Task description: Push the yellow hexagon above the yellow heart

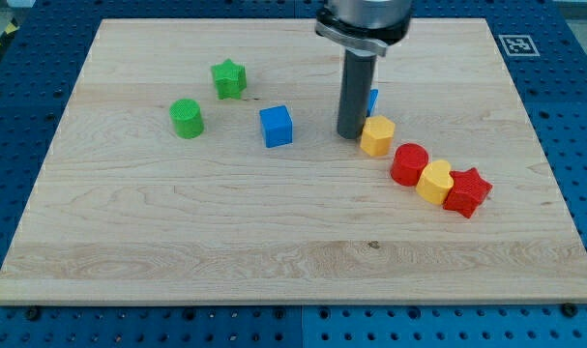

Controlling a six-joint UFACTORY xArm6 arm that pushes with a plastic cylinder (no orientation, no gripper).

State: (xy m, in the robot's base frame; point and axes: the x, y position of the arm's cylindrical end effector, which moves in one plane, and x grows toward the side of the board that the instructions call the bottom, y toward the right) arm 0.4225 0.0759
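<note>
Camera view, left to right: green cylinder block (187, 118), green star block (229, 78), blue cube block (276, 126) on wooden board (177, 232). My tip (348, 134) touches yellow hexagon block (376, 135), rod mostly hiding a blue block (372, 101), shape unclear. Then red cylinder block (409, 164), yellow heart block (435, 182), red star block (467, 191). No gripper fitted.

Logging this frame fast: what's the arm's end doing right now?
No claw: my tip is down on the board, against the yellow hexagon's left side, holding nothing.

Arm: enters from the view's top, right of centre | Rod: dark, straight, upright | My tip (349, 135): down on the board | Pose: rod vertical under grey collar
</note>
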